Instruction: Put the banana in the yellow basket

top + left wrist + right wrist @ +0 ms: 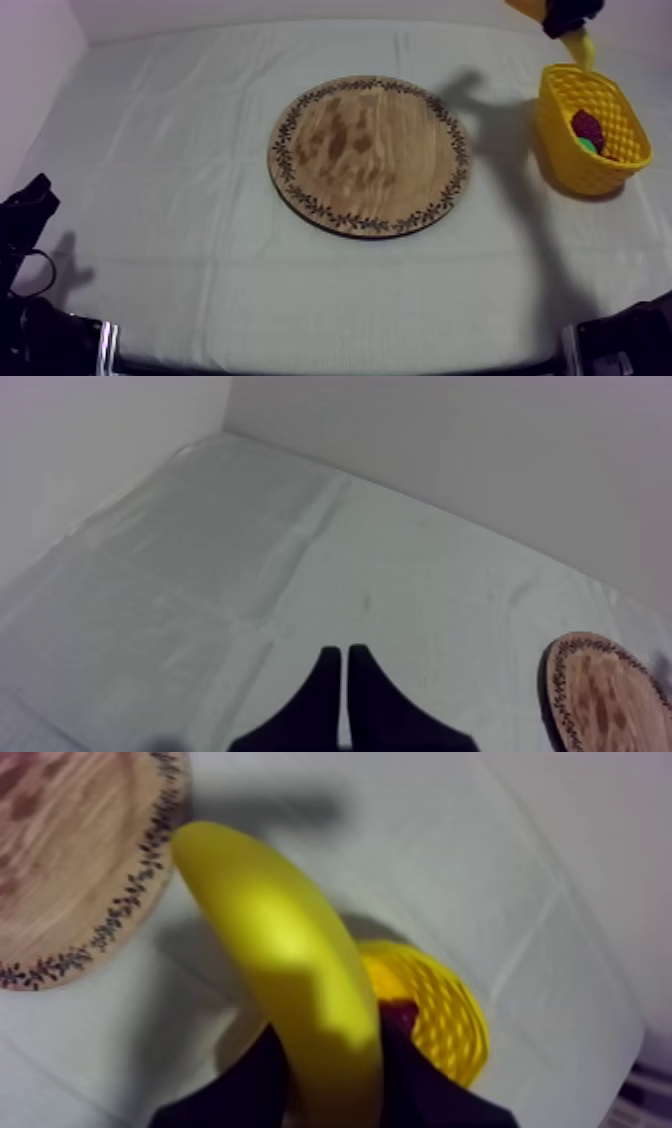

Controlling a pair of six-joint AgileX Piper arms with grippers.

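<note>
Your left gripper (344, 651) hangs over the cloth (300, 556), its two black fingers (318, 701) lying together in a narrow wedge with nothing between them. Taken from the gripper, the board (605, 696) lies flat at about three o'clock, well apart. At twelve o'clock the cloth meets the wall (450, 436).

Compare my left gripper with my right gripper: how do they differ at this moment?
The left gripper is shut on nothing, fingers together as a wedge; the right gripper is shut on the banana. The left gripper sits low over the cloth, apart from the wooden board; the right gripper is raised by the yellow basket. Both have two black fingers.
</note>
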